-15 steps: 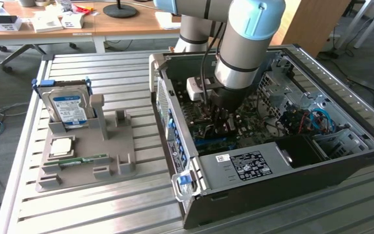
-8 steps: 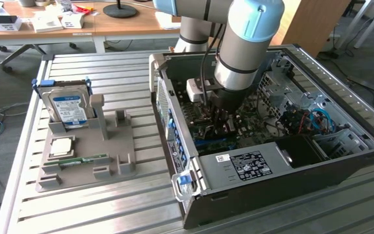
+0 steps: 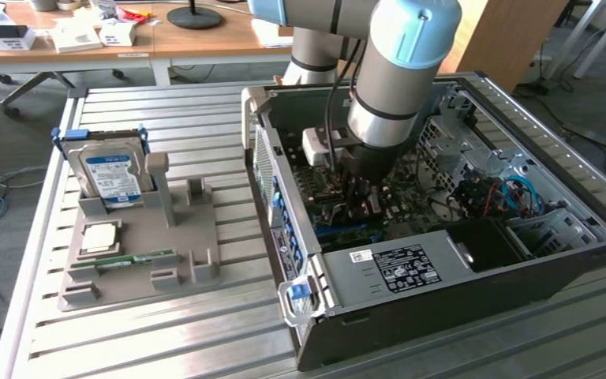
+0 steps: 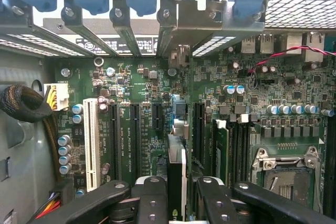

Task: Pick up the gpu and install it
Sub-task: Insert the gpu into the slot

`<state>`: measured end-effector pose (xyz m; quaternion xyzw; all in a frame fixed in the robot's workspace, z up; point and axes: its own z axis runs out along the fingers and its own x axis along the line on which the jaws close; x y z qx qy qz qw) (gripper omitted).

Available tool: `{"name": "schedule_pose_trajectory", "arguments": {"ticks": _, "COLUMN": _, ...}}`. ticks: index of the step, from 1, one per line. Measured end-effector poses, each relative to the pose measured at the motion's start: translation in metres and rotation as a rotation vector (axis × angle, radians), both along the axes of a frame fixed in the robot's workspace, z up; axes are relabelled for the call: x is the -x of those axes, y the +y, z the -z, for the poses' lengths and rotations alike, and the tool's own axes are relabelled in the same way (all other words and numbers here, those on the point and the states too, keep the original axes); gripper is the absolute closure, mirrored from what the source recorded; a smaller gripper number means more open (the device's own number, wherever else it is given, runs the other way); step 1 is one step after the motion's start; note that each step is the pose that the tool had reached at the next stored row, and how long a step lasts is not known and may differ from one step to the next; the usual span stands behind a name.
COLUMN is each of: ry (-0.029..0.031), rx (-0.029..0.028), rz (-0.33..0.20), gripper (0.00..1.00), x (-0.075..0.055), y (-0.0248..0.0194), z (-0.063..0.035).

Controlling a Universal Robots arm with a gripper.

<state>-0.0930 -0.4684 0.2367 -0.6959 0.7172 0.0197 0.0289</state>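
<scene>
Gripper (image 4: 176, 203) clamps the gpu (image 4: 177, 174) edge-on over the motherboard (image 4: 142, 103)

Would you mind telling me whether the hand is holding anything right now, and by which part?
The hand grips the gpu by its upper edge, one finger on each flat face, holding it edge-down over the motherboard slots.

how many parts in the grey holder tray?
3: hard drive upright at the back, CPU flat in front of it, green memory stick nearest the camera. None apparently hidden.
</scene>
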Motion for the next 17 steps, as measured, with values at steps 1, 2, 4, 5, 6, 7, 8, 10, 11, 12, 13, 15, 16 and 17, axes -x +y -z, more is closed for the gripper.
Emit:
{"name": "schedule_pose_trajectory", "arguments": {"ticks": 1, "ry": 0.0, "rx": 0.0, "rz": 0.0, "gripper": 0.74, "x": 0.0, "y": -0.0002, "z": 0.0}}
{"name": "schedule_pose_trajectory", "arguments": {"ticks": 2, "ry": 0.0, "rx": 0.0001, "rz": 0.0, "gripper": 0.74, "x": 0.0, "y": -0.0002, "z": 0.0}}
{"name": "schedule_pose_trajectory", "arguments": {"ticks": 4, "ry": 0.0001, "rx": 0.0003, "rz": 0.0, "gripper": 0.74, "x": 0.0, "y": -0.0002, "z": 0.0}}
{"name": "schedule_pose_trajectory", "arguments": {"ticks": 5, "ry": 0.0001, "rx": 0.0004, "rz": 0.0, "gripper": 0.74, "x": 0.0, "y": -0.0003, "z": 0.0}}
{"name": "schedule_pose_trajectory", "arguments": {"ticks": 6, "ry": 0.0002, "rx": 0.0004, "rz": 0.0, "gripper": 0.74, "x": 0.0, "y": -0.0003, "z": 0.0}}
{"name": "schedule_pose_trajectory", "arguments": {"ticks": 7, "ry": 0.0001, "rx": 0.0003, "rz": 0.0, "gripper": 0.74, "x": 0.0, "y": -0.0003, "z": 0.0}}
{"name": "schedule_pose_trajectory", "arguments": {"ticks": 8, "ry": 0.0001, "rx": 0.0004, "rz": 0.0, "gripper": 0.74, "x": 0.0, "y": -0.0003, "z": 0.0}}
{"name": "schedule_pose_trajectory", "arguments": {"ticks": 10, "ry": 0.0002, "rx": 0.0004, "rz": 0.0, "gripper": 0.74, "x": 0.0, "y": -0.0003, "z": 0.0001}}
{"name": "schedule_pose_trajectory", "arguments": {"ticks": 11, "ry": 0.0002, "rx": 0.0005, "rz": 0.0, "gripper": 0.74, "x": 0.0, "y": -0.0003, "z": 0.0001}}
{"name": "schedule_pose_trajectory", "arguments": {"ticks": 12, "ry": 0.0002, "rx": 0.0005, "rz": 0.0, "gripper": 0.74, "x": 0.0, "y": -0.0003, "z": 0.0001}}
{"name": "schedule_pose_trajectory", "arguments": {"ticks": 13, "ry": 0.0002, "rx": 0.0005, "rz": 0.0, "gripper": 0.74, "x": 0.0, "y": -0.0003, "z": 0.0001}}
{"name": "schedule_pose_trajectory", "arguments": {"ticks": 15, "ry": 0.0001, "rx": 0.0004, "rz": 0.0, "gripper": 0.74, "x": 0.0, "y": -0.0003, "z": 0.0002}}
{"name": "schedule_pose_trajectory", "arguments": {"ticks": 16, "ry": 0.0002, "rx": 0.0004, "rz": 0.0, "gripper": 0.74, "x": 0.0, "y": -0.0003, "z": 0.0006}}
{"name": "schedule_pose_trajectory", "arguments": {"ticks": 17, "ry": 0.0002, "rx": 0.0006, "rz": 0.0, "gripper": 0.74, "x": 0.0, "y": -0.0003, "z": 0.001}}
